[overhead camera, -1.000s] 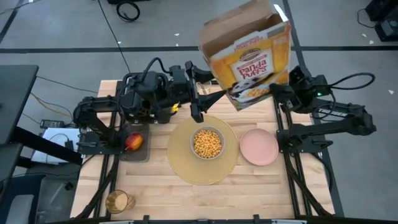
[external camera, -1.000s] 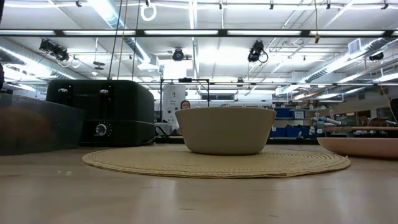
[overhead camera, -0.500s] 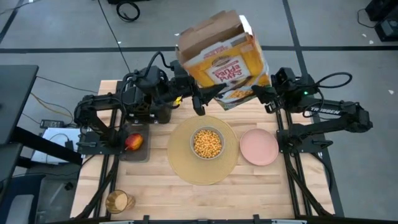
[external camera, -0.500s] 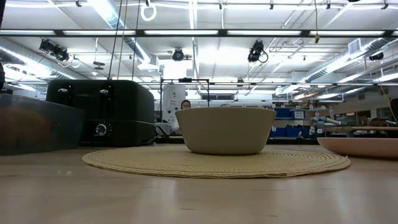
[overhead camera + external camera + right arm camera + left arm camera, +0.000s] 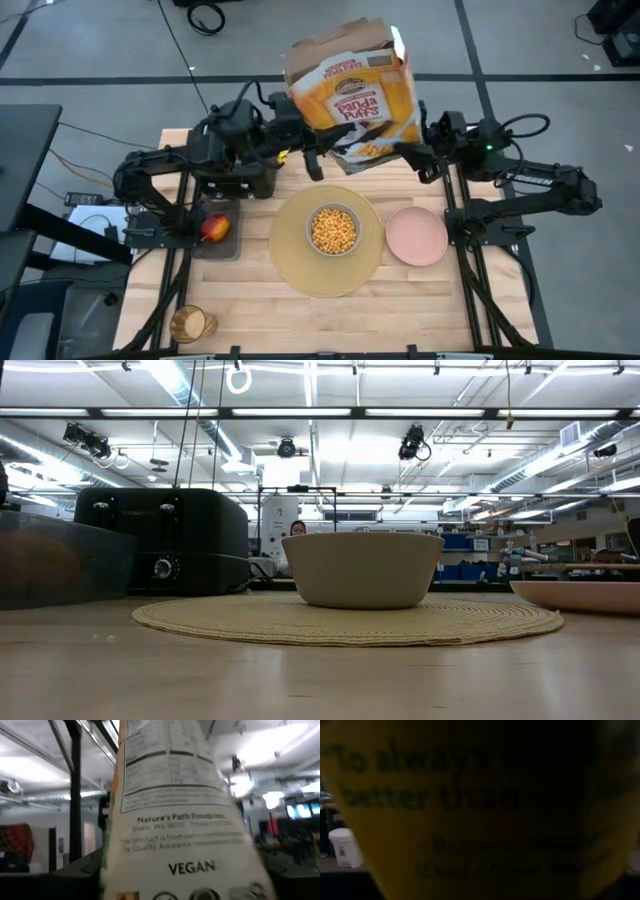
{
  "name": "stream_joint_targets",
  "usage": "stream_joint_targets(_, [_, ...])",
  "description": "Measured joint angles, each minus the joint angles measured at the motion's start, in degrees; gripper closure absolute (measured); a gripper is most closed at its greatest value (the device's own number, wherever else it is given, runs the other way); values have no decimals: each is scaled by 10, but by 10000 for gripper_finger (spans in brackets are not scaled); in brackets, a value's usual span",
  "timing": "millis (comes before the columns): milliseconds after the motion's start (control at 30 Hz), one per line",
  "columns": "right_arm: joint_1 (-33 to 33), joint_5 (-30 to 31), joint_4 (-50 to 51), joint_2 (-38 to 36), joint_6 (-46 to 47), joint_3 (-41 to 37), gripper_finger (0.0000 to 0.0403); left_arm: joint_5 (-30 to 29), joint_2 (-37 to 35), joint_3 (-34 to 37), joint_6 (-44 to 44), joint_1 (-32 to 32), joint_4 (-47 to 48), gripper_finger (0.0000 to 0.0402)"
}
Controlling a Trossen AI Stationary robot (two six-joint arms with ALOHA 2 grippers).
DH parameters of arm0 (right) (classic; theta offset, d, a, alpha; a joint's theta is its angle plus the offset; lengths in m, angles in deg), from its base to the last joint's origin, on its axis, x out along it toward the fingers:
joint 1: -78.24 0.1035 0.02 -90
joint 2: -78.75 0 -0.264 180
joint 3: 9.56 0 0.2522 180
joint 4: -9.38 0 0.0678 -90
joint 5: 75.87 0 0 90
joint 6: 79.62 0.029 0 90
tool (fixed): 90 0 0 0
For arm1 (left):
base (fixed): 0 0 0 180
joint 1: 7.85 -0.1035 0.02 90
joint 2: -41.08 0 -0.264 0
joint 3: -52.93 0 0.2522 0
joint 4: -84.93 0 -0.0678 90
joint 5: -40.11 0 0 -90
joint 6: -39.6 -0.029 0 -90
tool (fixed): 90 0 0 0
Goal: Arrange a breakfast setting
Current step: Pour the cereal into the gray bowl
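A yellow cereal box (image 5: 352,100) with its top flaps open hangs in the air over the table's far part, between both arms. My left gripper (image 5: 320,160) is at its lower left side, and the box (image 5: 470,810) fills that wrist view. My right gripper (image 5: 412,158) is at its lower right corner, facing the narrow side panel (image 5: 175,820). The white bowl (image 5: 333,230) of cereal sits in the middle of the tan placemat (image 5: 290,260), with the pink plate (image 5: 416,236) to its right. The red apple (image 5: 213,228) lies on a dark tray at the left. The amber glass (image 5: 190,324) stands near the front left. My left gripper is shut on the cereal box's lower left side (image 5: 328,150), coming level from the table's left. The box is lifted clear of the table, nearly upright with its open top up. The box itself hides the place of contact in the wrist view.
The black toaster (image 5: 165,540) stands at the far left under my left arm (image 5: 235,160). In the low view the bowl (image 5: 362,568) and placemat (image 5: 350,622) stand at the centre and the plate's rim (image 5: 580,595) at the right. Bare wood lies along the near edge.
The cereal box has travelled toward the table's left, from over my right arm to between both grippers, and has turned more upright. My right gripper has gone left with it. My left gripper has stayed near the toaster, and has now closed on the box.
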Motion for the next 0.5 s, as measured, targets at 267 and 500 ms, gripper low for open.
stream_joint_targets(267, [-9, 0, 291, -26, -82, 84, 40, -19, -30, -1, -24, -3, 130, 270])
stream_joint_targets(500, [-23, -37, 352, 0, -67, 123, 29, -12, 0, 0, -11, 1, 200, 271])
